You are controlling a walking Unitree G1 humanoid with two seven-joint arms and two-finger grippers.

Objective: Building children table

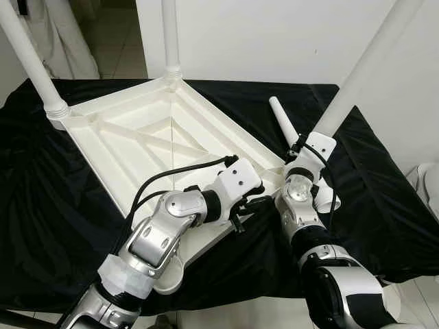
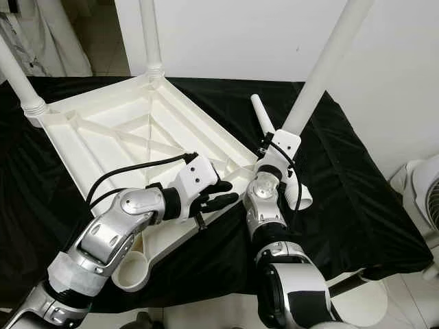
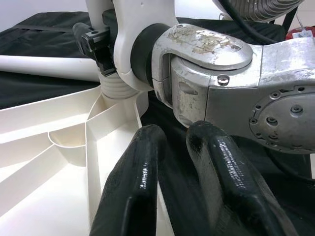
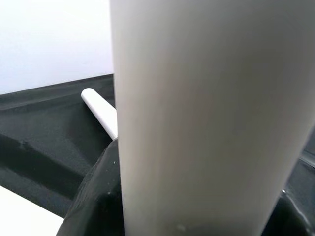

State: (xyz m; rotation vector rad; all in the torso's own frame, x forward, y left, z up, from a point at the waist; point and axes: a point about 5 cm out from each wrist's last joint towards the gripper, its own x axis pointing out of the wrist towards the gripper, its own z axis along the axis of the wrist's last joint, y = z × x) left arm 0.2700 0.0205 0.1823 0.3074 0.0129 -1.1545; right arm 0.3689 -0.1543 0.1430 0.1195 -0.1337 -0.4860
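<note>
upturned white tabletop [image 1: 137, 147] on black-draped counter [image 1: 384, 205], right tool [image 2: 278, 154] clamped around upright leg [image 2: 322, 68], left tool [image 2: 219, 202] fingers apart by tabletop's right corner, spare leg [image 2: 263, 115] lying beside

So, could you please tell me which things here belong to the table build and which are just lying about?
Part of the job:
- upturned white tabletop
- two fitted legs
- leg in the right pincer
- loose leg
- left pincer

Just around:
- black cloth
- white fan

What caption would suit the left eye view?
Right gripper holds a white table leg at the upturned tabletop corner; left gripper rests beside it.
</note>
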